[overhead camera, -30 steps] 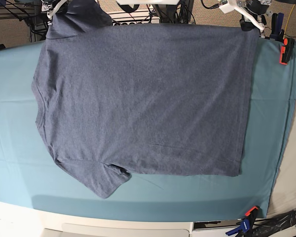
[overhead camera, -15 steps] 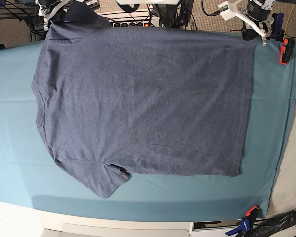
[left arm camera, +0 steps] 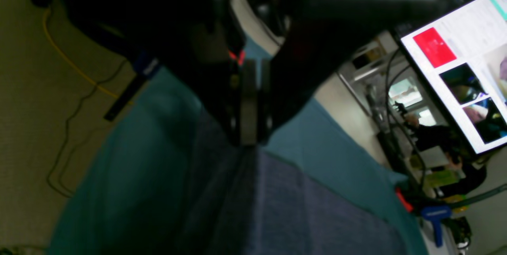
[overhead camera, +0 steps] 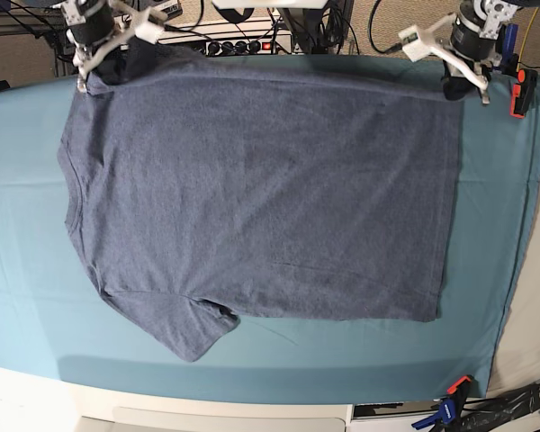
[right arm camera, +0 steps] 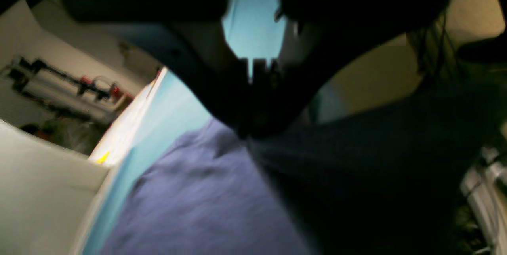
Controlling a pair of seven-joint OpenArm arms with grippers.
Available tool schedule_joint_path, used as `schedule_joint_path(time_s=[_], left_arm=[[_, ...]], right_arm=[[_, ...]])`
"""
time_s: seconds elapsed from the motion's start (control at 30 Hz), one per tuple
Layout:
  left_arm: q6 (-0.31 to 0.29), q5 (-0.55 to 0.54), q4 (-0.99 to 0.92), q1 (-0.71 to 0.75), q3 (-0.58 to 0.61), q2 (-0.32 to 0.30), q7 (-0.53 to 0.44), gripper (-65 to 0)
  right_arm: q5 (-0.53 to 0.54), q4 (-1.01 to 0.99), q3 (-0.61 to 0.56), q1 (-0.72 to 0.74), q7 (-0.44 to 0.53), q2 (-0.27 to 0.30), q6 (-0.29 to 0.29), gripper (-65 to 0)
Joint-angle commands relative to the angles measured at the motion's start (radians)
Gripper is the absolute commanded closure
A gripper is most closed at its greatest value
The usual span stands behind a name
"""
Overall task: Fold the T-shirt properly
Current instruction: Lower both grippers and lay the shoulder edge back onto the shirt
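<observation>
The T-shirt lies spread (plain side up) on the teal table cloth, its far edge pinched by the closed left gripper and right gripper, so next both should probably carry this edge evenly toward the near edge.

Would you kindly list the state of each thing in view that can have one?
T-shirt: spread flat, unfolded, plain side up, far edge gripped at both corners.
Left gripper: shut on the T-shirt's hem corner.
Right gripper: shut on the T-shirt's far sleeve.
Table cloth: spread, clamped at the corners.
</observation>
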Motion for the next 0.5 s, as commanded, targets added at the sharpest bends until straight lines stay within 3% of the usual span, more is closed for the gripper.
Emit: schedule_joint_path(time_s=[0.0,0.37,0.47], left_arm=[[0.015,0.014,0.014,-0.007,-0.003,-0.013,0.006,0.0],[0.006,-0.071,0.014,-0.100,-0.003,-0.014,-0.032,0.0],[0.002,-0.106,0.014,-0.123,-0.003,-0.013,-0.045,0.0]], right_arm=[[0.000,0.015,0.005,0.016,0.007,0.010,-0.018,0.0],[0.144,0.013,0.005,0.269,0.099,0.005,0.061,0.0],[0.192,0.006,0.005,0.345,0.126,-0.032,0.101,0.0]])
